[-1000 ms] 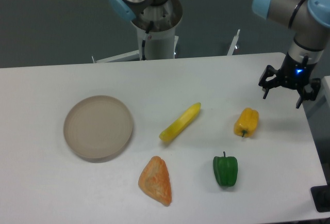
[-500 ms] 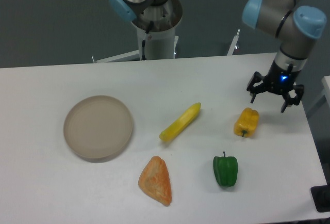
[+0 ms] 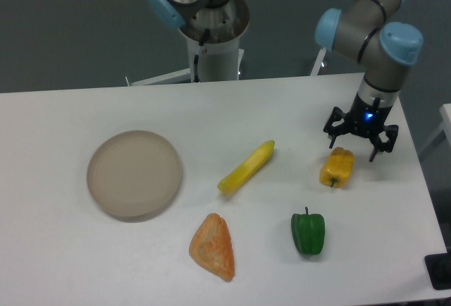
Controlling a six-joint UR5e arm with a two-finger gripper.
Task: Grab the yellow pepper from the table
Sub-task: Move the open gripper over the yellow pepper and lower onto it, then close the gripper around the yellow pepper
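The yellow pepper (image 3: pixel 337 168) lies on the white table (image 3: pixel 63 249) at the right, small and lobed, with its dark stem pointing down toward the front edge. My gripper (image 3: pixel 354 144) hangs just above and slightly right of the pepper's far end. Its black fingers are spread apart and hold nothing. A blue light glows on the wrist above the fingers.
A green bell pepper (image 3: pixel 309 232) stands in front of the yellow one. A long slim yellow piece (image 3: pixel 246 167) lies left of it. An orange wedge (image 3: pixel 213 247) and a round beige plate (image 3: pixel 134 173) lie further left. A second robot base (image 3: pixel 210 31) stands behind the table.
My gripper has moved left and slightly down from the table's right edge, and now hangs close over the yellow pepper. The objects on the table have not moved.
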